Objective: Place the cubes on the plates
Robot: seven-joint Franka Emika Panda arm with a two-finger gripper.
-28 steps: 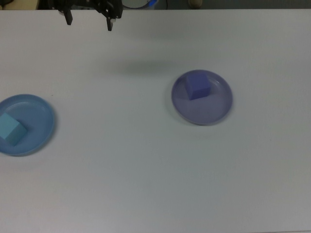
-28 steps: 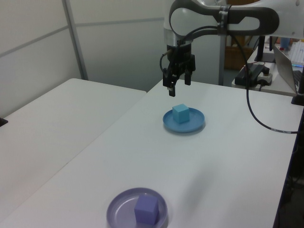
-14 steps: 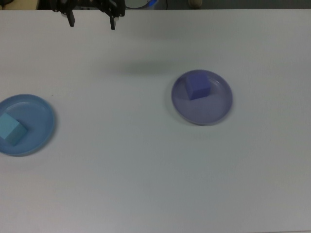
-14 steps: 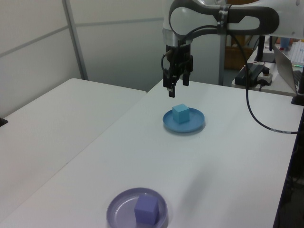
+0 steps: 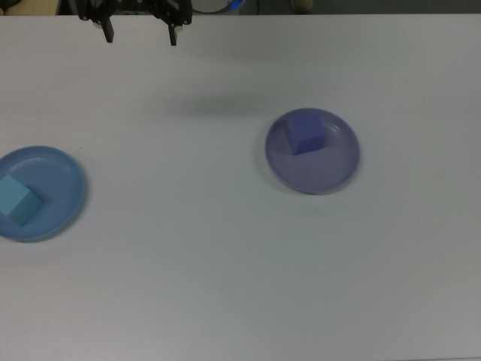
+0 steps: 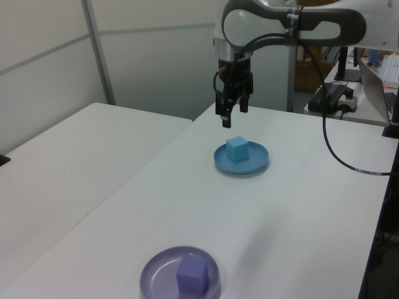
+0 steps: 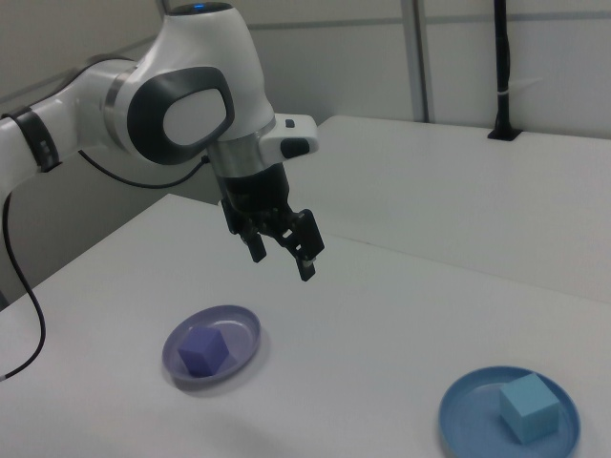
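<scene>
- The gripper [image 7: 284, 256] hangs in the air over the table [image 5: 225, 263], fingers spread wide and nothing between them. It's not touching anything.
- In the top view the gripper [image 5: 141, 34] shows only as two dark fingertips at about 11 o'clock of the frame, right at the table's far edge.
- In the left view the gripper [image 6: 229, 114] points down and sits above the blue plate [image 6: 241, 158], at about its 12 o'clock, with clear air between.
- The cyan cube [image 5: 15, 200] sits in the blue plate [image 5: 56, 177], toward the plate's 9 o'clock side in the top view. Same cube in the right view [image 7: 529, 407], resting flat inside the blue plate [image 7: 473, 420].
- The violet cube [image 5: 305, 132] is in the purple plate [image 5: 323, 169], pushed up toward that plate's 11 o'clock near the rim in the top view. In the right view the violet cube [image 7: 202, 351] sits in the purple plate [image 7: 239, 329], below the gripper and toward 8 o'clock from it.
- The two plates are well apart: blue at 9 o'clock of the top view, purple a bit toward 2 o'clock from centre.
- In the left view the purple plate [image 6: 156, 268] with its cube [image 6: 192, 276] is at 6 o'clock of the frame.
- No readable writing or brand marks anywhere on the arm, plates or cubes.
</scene>
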